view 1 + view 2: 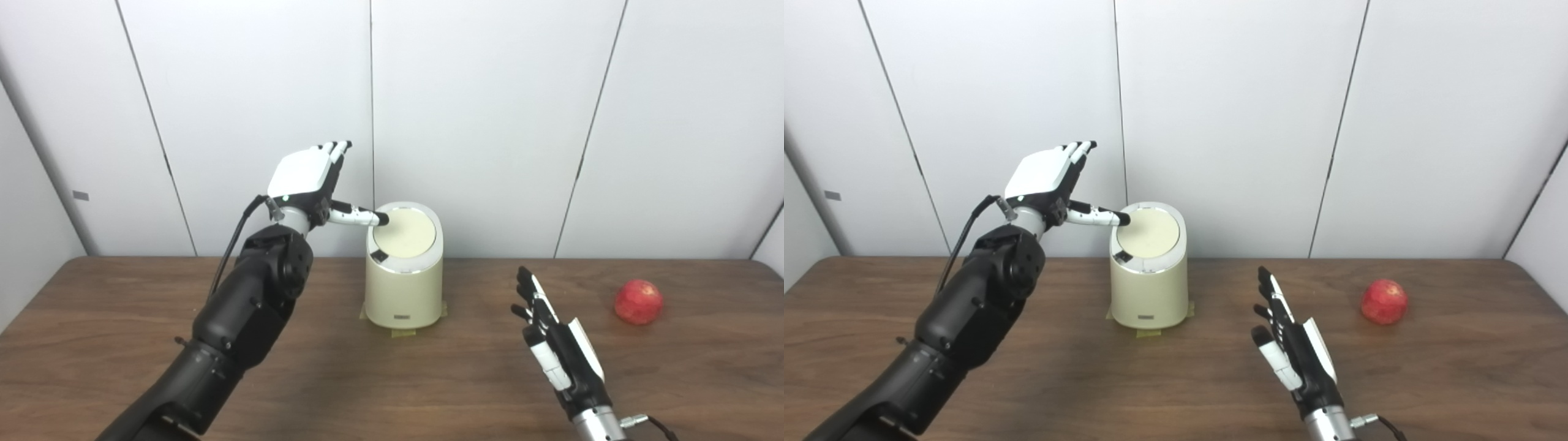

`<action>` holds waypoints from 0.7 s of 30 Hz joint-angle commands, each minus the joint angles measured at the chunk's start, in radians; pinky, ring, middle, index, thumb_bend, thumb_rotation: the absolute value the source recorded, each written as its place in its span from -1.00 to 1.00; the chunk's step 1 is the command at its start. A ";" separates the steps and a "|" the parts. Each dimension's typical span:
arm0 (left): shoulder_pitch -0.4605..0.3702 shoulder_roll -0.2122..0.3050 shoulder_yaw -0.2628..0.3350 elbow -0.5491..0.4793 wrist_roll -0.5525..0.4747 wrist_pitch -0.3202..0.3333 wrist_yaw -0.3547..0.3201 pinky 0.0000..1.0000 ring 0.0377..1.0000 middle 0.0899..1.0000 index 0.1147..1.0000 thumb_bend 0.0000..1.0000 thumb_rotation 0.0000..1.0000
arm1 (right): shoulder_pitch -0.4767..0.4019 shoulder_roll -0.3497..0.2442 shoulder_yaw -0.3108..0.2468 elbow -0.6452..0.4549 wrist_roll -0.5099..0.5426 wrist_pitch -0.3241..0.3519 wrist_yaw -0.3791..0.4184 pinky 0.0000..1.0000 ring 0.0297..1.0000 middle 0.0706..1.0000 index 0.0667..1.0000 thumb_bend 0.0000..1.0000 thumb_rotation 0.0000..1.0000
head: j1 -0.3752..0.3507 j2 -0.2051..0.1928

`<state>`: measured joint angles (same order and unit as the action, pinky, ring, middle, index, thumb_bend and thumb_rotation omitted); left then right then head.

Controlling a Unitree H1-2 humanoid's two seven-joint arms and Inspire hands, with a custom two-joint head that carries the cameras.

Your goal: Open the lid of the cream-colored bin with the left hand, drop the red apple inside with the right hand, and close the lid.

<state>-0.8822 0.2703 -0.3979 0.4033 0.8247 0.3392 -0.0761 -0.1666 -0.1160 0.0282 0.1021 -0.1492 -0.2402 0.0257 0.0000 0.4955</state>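
The cream-colored bin [404, 288] stands upright at the middle of the wooden table, its round lid [405, 233] shut and tilted toward me. My left hand [309, 177] is raised just left of the bin, open, fingers pointing up and the thumb stretched out sideways so its tip reaches the lid's left edge. The red apple [639, 301] lies on the table at the right. My right hand [554, 340] hovers open above the table between bin and apple, fingers straight and apart, holding nothing.
Yellowish tape tabs [404, 332] stick out from under the bin's base. The brown table [392, 392] ends at white wall panels behind. The left forearm [245, 324] crosses the table's left front.
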 commanded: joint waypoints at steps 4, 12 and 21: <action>-0.057 -0.006 -0.014 -0.018 0.032 -0.005 0.019 1.00 1.00 1.00 1.00 1.00 0.23 | -0.040 0.008 0.004 -0.037 -0.006 -0.023 -0.011 0.80 0.97 1.00 1.00 0.61 1.00 | -0.003 0.003; -0.045 -0.021 -0.041 -0.012 0.048 0.000 0.013 1.00 1.00 1.00 1.00 1.00 0.32 | -0.033 0.018 0.006 -0.057 0.001 -0.002 -0.007 0.80 0.97 1.00 1.00 0.60 0.99 | -0.011 0.008; -0.030 -0.044 -0.041 -0.002 0.051 -0.003 0.028 1.00 1.00 1.00 1.00 1.00 0.25 | -0.029 0.020 0.007 -0.068 0.004 0.003 -0.001 0.83 0.98 1.00 1.00 0.55 0.99 | -0.013 0.012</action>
<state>-0.8662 0.2252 -0.4435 0.4116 0.8574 0.3414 -0.0824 -0.1628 -0.0955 0.0378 0.0729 -0.1569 -0.2238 0.0264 -0.0092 0.5047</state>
